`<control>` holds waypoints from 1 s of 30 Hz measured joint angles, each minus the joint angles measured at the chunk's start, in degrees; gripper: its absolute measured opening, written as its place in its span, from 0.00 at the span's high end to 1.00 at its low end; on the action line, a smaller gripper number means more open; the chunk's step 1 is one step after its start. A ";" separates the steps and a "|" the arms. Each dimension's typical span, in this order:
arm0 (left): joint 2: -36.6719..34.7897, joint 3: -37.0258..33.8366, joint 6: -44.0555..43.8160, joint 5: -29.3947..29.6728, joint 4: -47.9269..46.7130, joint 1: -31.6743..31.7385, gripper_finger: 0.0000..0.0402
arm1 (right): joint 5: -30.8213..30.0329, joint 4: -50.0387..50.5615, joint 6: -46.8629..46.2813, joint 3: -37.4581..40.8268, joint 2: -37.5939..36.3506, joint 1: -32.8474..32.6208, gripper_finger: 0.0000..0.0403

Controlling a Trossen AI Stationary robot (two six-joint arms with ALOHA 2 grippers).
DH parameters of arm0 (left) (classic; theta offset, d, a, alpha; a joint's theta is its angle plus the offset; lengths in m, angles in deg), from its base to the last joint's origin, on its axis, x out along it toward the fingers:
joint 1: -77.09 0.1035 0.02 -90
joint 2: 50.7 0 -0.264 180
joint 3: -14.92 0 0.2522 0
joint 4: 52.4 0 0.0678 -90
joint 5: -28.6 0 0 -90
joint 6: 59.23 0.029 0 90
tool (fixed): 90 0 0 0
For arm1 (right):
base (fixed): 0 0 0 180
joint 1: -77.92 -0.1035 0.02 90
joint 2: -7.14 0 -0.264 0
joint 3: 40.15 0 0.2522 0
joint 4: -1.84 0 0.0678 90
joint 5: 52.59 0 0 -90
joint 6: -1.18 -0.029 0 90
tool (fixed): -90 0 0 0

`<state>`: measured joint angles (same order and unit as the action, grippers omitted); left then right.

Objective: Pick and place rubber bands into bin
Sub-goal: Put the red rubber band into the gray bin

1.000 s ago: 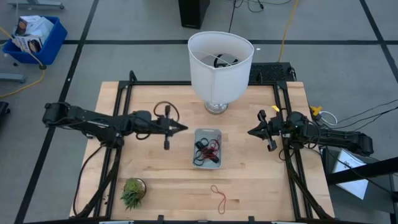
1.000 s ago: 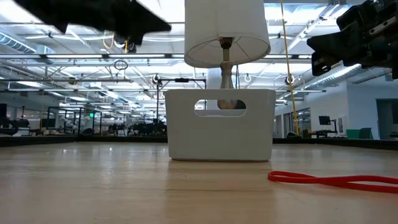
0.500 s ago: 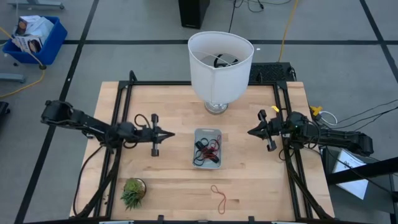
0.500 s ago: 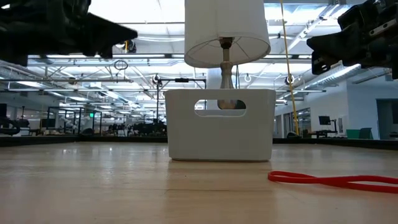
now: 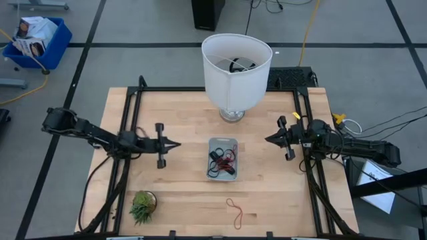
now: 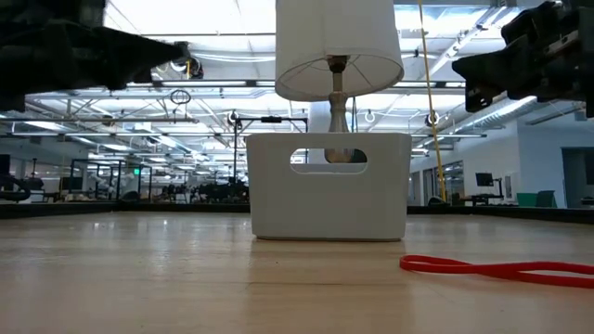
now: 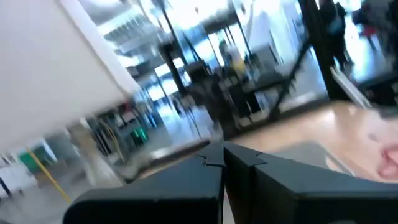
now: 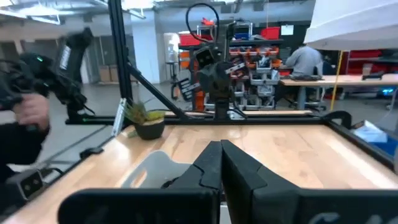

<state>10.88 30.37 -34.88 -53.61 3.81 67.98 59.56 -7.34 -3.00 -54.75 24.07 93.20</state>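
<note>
The bin (image 5: 222, 159) stands at the table's middle with black and red rubber bands (image 5: 220, 161) inside; it also shows in the low view (image 6: 329, 186). One red-orange rubber band (image 5: 234, 210) lies flat on the wood near the front edge, also in the low view (image 6: 497, 269). My left gripper (image 5: 177, 144) is shut and empty, left of the bin, above the table. My right gripper (image 5: 268, 140) is shut and empty, right of the bin, above the table.
A tall white lampshade (image 5: 236, 67) stands behind the bin. A small potted plant (image 5: 143, 205) sits at the near left. A black frame (image 5: 133, 100) runs along the table's sides. A person (image 8: 305, 59) shows far off in the room.
My left gripper has drawn back toward the table's left edge, away from the bin, staying shut. The right arm has kept still.
</note>
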 joint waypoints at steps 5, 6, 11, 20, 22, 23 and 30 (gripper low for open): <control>-9.21 -0.79 0.69 5.36 -5.73 -0.59 1.00 | 0.31 -0.32 -1.14 -0.01 0.07 0.00 1.00; -11.17 0.10 0.96 6.92 -9.63 -1.03 1.00 | 0.32 -0.01 -1.16 -0.02 0.03 0.00 1.00; -22.46 4.46 3.75 10.82 -26.49 -5.74 1.00 | 0.39 1.77 -1.83 0.00 0.49 -0.04 1.00; -32.96 1.24 9.38 13.93 -32.89 -9.90 1.00 | 0.39 3.02 -1.63 -0.02 0.98 -0.04 1.00; -33.98 -0.14 8.10 12.87 -33.05 -8.41 1.00 | 0.41 3.02 -1.63 -0.02 1.02 -0.04 1.00; -34.27 -0.66 7.32 12.12 -33.01 -7.50 1.00 | 0.41 3.03 -1.64 -0.02 1.03 -0.07 1.00; -34.71 -1.13 0.57 8.18 -33.40 -2.56 0.99 | 0.44 2.38 -1.79 0.00 2.86 -2.98 1.00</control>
<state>-23.83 29.24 -34.31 -45.42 -29.59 65.42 60.01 -4.96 -4.79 -54.75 26.93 90.23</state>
